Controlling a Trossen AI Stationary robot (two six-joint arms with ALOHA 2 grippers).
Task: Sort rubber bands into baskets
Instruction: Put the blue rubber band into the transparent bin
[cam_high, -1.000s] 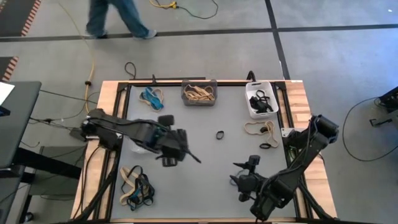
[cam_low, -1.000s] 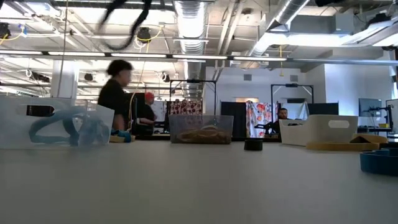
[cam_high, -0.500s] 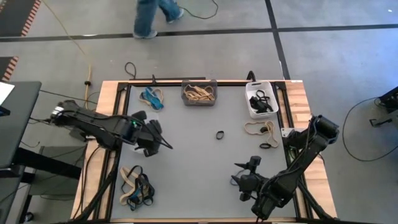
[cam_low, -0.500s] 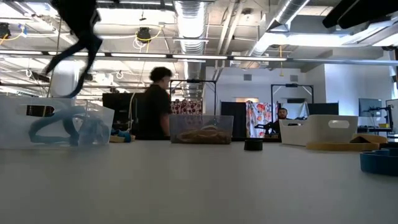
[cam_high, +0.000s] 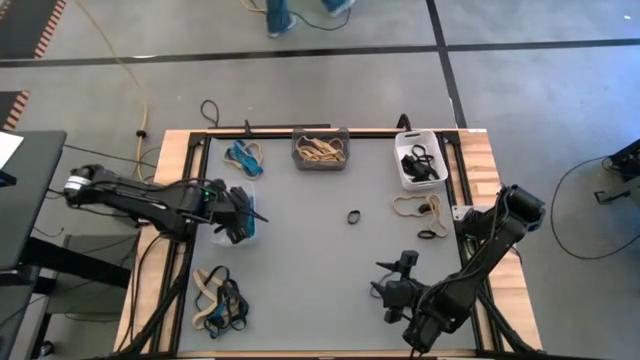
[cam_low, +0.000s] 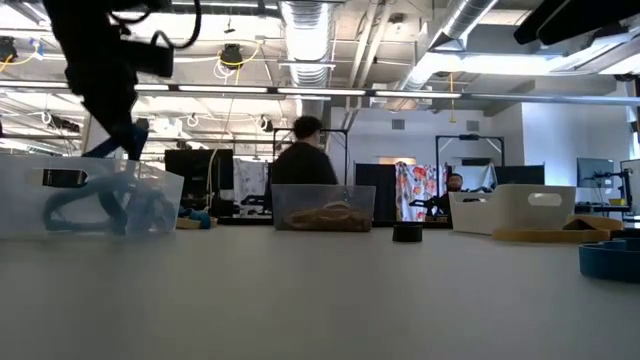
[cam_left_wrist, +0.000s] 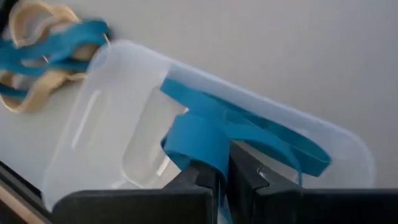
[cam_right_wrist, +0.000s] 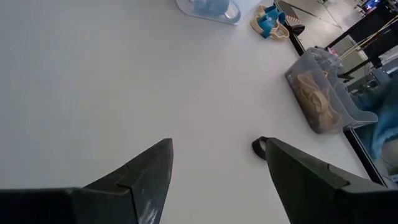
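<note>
The left gripper (cam_left_wrist: 214, 177) hung over the clear basket (cam_high: 240, 218) at the desk's (cam_high: 320, 270) left side, fingers pinched on a blue rubber band (cam_left_wrist: 205, 134) that draped into that basket. Loose bands lay in a front-left pile (cam_high: 220, 300); the dark grey basket (cam_high: 320, 149) held tan bands, a lone black band (cam_high: 353, 216) sat mid-desk, and the white basket (cam_high: 418, 158) held black ones. The right gripper (cam_right_wrist: 214, 165) waited front-right above a loose blue band, fingers spread wide, holding nothing.
</note>
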